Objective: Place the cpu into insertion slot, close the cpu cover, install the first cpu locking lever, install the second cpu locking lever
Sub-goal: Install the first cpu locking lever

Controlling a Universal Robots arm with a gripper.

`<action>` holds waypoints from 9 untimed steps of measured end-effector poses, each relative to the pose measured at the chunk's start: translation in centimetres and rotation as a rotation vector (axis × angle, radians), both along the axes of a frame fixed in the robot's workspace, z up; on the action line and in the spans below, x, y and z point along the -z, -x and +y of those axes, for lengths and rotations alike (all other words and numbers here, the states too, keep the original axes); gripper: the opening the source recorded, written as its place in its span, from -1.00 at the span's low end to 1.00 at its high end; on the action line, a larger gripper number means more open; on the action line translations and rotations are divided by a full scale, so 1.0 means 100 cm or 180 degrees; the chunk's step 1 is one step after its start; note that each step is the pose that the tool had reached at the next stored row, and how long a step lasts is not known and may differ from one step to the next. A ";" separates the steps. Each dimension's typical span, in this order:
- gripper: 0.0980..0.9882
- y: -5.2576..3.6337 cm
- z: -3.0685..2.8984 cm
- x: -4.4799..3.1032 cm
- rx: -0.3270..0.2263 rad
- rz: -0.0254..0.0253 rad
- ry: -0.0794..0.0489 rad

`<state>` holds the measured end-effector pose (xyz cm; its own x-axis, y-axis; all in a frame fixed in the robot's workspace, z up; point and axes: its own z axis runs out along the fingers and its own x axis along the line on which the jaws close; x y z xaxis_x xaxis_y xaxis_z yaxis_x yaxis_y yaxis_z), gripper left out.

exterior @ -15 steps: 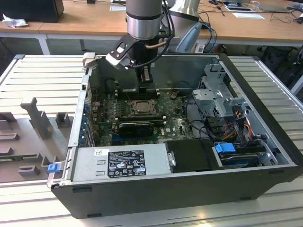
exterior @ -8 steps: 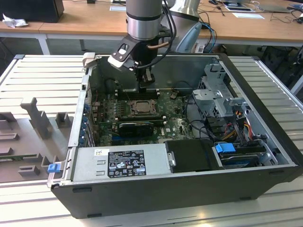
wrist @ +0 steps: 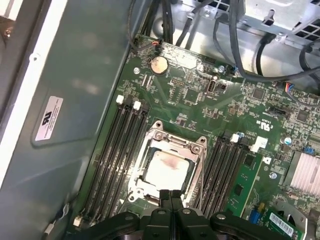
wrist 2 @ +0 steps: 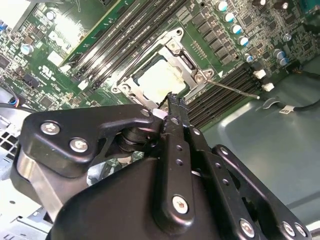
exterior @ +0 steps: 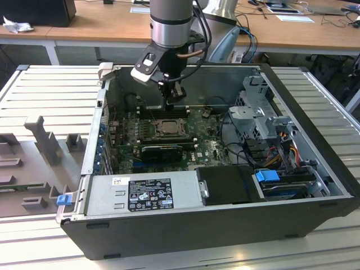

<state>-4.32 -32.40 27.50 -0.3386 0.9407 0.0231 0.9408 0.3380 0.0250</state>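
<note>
The cpu (wrist: 167, 167) lies pale and square in the insertion slot (wrist: 134, 192) on the green board; it also shows in the second wrist view (wrist 2: 157, 80) and the exterior view (exterior: 167, 129). The silver cpu cover (wrist: 173, 141) lies flat around it as a frame. A thin metal locking lever (wrist 2: 235, 88) sticks out from one corner of the socket, raised off the board. My gripper (wrist: 170, 192) hovers just above one edge of the socket, its fingertips pressed together with nothing between them. In the exterior view the gripper (exterior: 172, 106) hangs a little behind the socket.
Long black memory slots (wrist: 120, 150) flank the socket on both sides. The case's walls (exterior: 185, 76) surround the board. A grey power supply (exterior: 143, 191), a drive cage (exterior: 261, 112) and loose cables (wrist: 240, 45) crowd the case. A grey fixture (exterior: 39, 140) sits outside, on the exterior view's left.
</note>
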 end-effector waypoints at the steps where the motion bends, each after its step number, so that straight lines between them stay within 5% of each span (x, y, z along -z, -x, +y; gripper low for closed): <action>1: -0.98 0.0000 0.0000 0.0000 -0.0026 0.0000 0.0000; 9: -0.98 -0.0001 0.0000 0.0000 -0.0161 0.0000 0.0001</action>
